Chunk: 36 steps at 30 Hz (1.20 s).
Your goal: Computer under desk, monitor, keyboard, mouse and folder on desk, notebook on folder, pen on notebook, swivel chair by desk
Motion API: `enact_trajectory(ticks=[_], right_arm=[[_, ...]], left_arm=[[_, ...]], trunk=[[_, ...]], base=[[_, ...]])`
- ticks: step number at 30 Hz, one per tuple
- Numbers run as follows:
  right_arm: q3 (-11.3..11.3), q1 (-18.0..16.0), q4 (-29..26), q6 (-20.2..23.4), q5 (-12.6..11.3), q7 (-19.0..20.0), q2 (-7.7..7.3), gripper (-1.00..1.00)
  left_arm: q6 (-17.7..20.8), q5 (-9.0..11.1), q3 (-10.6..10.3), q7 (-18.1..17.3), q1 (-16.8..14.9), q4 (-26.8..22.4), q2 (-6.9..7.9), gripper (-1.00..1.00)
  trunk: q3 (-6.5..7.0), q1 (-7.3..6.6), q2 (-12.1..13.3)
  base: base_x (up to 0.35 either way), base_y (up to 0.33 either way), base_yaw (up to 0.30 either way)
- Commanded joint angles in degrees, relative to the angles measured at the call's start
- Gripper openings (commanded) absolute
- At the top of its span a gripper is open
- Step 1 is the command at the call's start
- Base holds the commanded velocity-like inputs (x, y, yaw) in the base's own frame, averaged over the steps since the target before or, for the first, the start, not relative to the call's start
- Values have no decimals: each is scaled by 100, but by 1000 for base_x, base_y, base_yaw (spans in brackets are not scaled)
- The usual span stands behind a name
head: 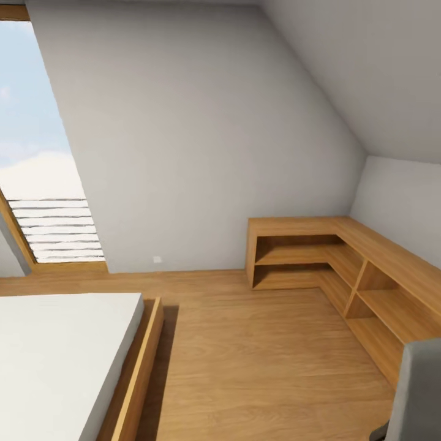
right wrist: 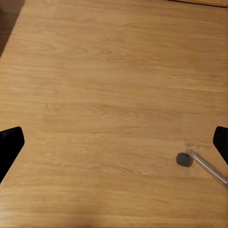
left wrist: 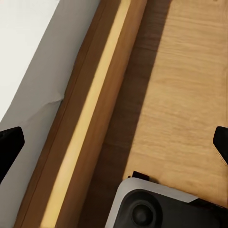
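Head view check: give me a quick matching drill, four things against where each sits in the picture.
Things:
1. bed
2. corner shelf unit
3. swivel chair
4. window

Places:
A. lower right corner
B. upper left
C. lower left
D. right of middle, against the walls

Pairs: 1-C, 2-D, 3-A, 4-B

The left gripper (left wrist: 114, 137) points downward, its two dark fingertips (left wrist: 9, 145) standing wide apart with nothing between them. Part of the robot's grey and black base (left wrist: 152, 206) shows just below it. The right gripper (right wrist: 114, 140) also points downward, fingertips (right wrist: 10, 142) spread wide and apparently empty, though just the tips are visible.
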Motion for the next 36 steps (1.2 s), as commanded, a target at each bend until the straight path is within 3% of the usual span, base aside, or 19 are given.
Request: enact_trajectory(ticks=[1,36], right_arm=[[51,-5,5,-10,-19,-34,3,100],[56,-5,6,-10,-19,-34,5,100]], left_arm=[[-18,28,-21,8,-5,4,0,100],[-18,26,-14,12,-5,4,-1,100]], trunk=[[-13,7,-12],[-13,7,-12]], base=[[318,0,-1],[324,0,0]])
